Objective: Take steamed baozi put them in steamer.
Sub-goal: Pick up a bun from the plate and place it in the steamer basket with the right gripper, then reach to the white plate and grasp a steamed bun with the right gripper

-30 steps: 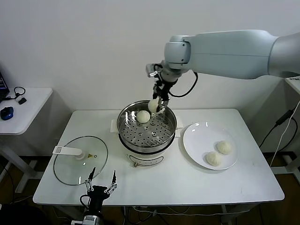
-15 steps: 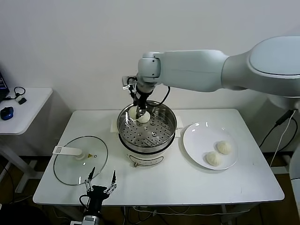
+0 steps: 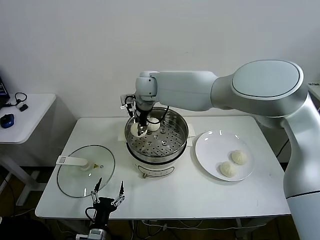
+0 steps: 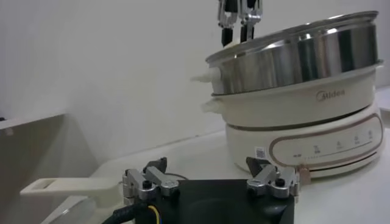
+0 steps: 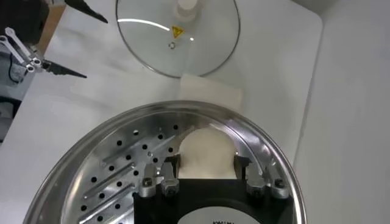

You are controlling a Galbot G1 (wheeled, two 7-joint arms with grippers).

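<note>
Right hand [image 3: 137,129] has swung left and lowered its gripped baozi [image 5: 207,152] into the steamer [image 3: 172,145]

Head view looks down on the steamer [image 3: 156,137]; left wrist views it low, sideways; right wrist probably hovers just above.

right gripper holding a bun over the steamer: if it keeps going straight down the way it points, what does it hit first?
Most likely the perforated tray inside the steamer. The right gripper points down, shut on a baozi, at the tray's left edge near the wall. The gap beneath is unclear.
</note>
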